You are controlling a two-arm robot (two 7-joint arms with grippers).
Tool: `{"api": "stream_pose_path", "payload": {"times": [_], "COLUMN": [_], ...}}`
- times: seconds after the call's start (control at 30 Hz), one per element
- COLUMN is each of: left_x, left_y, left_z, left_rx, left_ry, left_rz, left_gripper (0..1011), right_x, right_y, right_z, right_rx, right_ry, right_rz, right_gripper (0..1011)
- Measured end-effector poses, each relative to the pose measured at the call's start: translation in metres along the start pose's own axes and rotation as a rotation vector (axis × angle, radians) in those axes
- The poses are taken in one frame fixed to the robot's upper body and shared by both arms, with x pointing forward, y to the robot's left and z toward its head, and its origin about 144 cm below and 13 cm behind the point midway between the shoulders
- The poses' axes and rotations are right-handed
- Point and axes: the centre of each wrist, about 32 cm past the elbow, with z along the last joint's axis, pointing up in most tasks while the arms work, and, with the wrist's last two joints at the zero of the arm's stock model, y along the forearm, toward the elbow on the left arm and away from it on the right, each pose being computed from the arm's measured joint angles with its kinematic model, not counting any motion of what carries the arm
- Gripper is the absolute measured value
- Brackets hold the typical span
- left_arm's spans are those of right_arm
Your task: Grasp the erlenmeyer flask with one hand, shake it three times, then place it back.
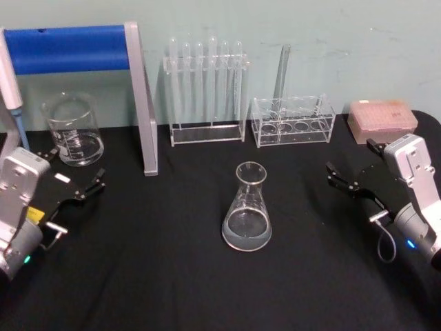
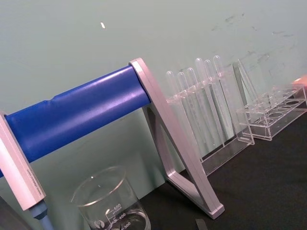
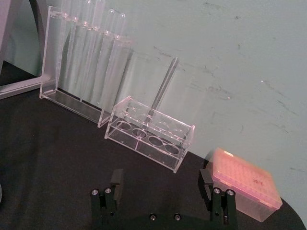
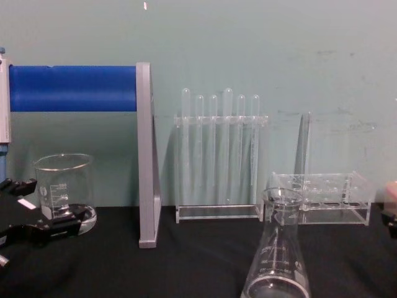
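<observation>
The erlenmeyer flask stands upright on the black table, near its middle, clear glass with a wide base and a narrow neck. In the chest view the flask is close in front, right of centre. My left gripper rests open at the table's left, well apart from the flask and just in front of a beaker; the chest view shows this gripper at the left edge. My right gripper is open at the right, a hand's width from the flask. In the right wrist view its fingers are spread with nothing between them.
A glass beaker stands at the back left beside a grey stand with a blue bar. A tall test tube rack, a low acrylic rack holding a glass rod, and a pink tip box line the back.
</observation>
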Motion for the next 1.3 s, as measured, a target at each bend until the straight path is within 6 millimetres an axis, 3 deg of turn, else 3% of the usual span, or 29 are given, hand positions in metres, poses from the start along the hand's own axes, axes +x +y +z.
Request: {"api": "stream_pose_path", "payload": {"times": [1.3], "left_x": [0.0000], "left_y": [0.0000], "left_z": [0.0000], "left_rx": [0.000], "left_ry": [0.000], "left_rz": [0.000], "left_gripper": [1001], "right_x": [0.0000], "right_y": [0.0000], "right_z": [0.0000], "right_rx": [0.000], "right_ry": [0.000], "right_rz": [0.000], "right_gripper": [1003]}}
